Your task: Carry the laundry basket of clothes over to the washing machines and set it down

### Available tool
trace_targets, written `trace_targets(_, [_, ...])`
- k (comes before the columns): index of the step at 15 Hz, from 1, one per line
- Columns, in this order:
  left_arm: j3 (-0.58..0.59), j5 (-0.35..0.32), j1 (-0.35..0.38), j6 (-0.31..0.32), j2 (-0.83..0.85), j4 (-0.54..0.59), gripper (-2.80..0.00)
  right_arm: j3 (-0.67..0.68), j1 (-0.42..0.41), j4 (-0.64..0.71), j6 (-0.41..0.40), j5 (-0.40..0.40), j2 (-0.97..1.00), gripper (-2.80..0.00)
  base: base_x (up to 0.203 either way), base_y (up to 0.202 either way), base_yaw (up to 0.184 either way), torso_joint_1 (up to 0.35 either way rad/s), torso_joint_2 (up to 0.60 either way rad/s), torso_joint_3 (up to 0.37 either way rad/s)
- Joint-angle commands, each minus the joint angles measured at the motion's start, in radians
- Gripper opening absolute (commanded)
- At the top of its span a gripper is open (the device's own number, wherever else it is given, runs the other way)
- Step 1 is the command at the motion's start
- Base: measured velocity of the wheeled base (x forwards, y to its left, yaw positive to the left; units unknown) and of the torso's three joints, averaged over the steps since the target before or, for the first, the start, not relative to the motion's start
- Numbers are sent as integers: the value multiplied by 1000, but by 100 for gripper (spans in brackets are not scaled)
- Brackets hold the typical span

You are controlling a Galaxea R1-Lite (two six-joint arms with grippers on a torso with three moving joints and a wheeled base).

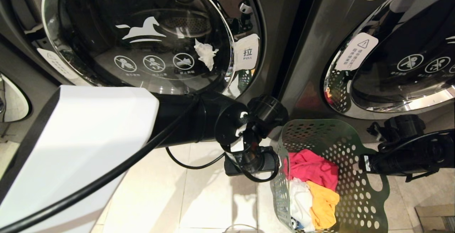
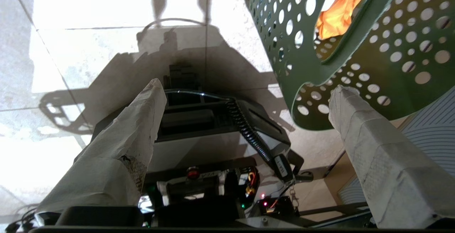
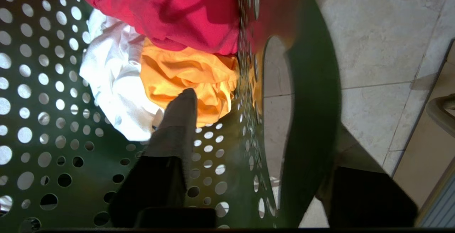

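The dark green laundry basket (image 1: 341, 144) stands on the tile floor just in front of the washing machines (image 1: 142, 30), below the gap between two of them. The clothes lie inside it: a pink-red garment (image 1: 311, 165), a white one (image 1: 300, 199) and a yellow-orange one (image 3: 185, 73). My right gripper (image 1: 360, 162) straddles the basket's right rim by its oval handle. One finger (image 3: 177, 126) is inside and the other outside, and they stand apart from the wall. My left gripper (image 2: 249, 87) hangs wide open beside the basket's left rim (image 2: 302, 66), with nothing between its fingers.
A white tissue scrap (image 1: 205, 53) sticks to the left machine's glass door. A second washing machine (image 1: 408, 59) stands at the right. A piece of wooden furniture stands on the floor at the near right. My own base (image 2: 213, 137) is under the left gripper.
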Motion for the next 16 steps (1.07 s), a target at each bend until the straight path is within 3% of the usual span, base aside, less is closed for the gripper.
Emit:
trace_targets(1, [0, 0, 2, -6, -18, 28, 0, 19, -1, 2, -2, -2, -33, 0, 0, 0, 0, 0, 0, 0])
trace_targets(6, [17, -5, 38, -32, -136, 113, 0, 89, -1, 67, 0, -18, -252, 0, 0, 0, 0, 0, 0, 0])
trace_targets(10, [138, -8, 73, -33, -290, 131, 0, 157, 2, 101, -3, -80, -441, 0, 0, 0, 0, 0, 0, 0])
trace_targets(11, [194, -7, 83, -34, -340, 129, -280, 163, 2, 135, -4, -84, -493, 0, 0, 0, 0, 0, 0, 0])
trace_targets(12, [257, -5, 91, -35, -391, 126, -280, 166, 2, 173, -4, -87, -539, -280, 0, 0, 0, 0, 0, 0])
trace_targets(16, [433, 12, 144, -38, -587, 119, -280, 170, 5, 238, -32, -115, -669, -280, 0, 0, 0, 0, 0, 0])
